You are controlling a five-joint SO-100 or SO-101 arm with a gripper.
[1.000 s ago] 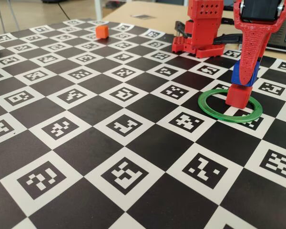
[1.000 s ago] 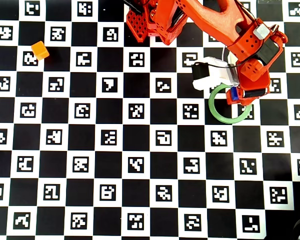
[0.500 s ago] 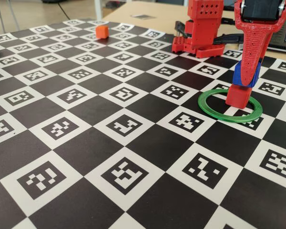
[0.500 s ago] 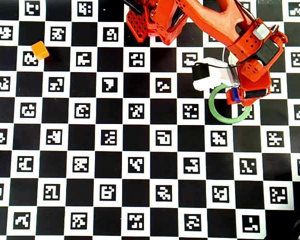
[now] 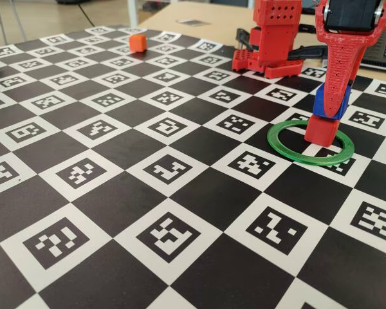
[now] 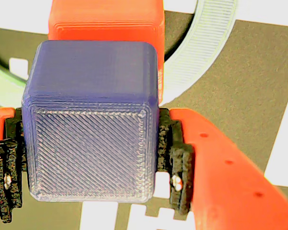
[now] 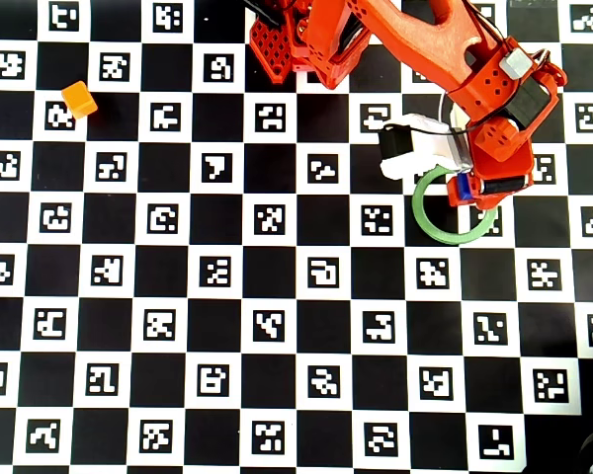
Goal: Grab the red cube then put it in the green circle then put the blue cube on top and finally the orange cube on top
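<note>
End effector [image 6: 91, 158] is clamping the blue cube [image 6: 91, 129] between both fingers, holding it directly over the red cube [image 5: 322, 129], which is sitting inside the green circle [image 5: 289, 149]. Orange cube [image 7: 79, 99] is lying well apart near the far corner. Worktop [image 5: 116, 193] is showing a black-and-white checkerboard of coded markers; wooden table behind.
</note>
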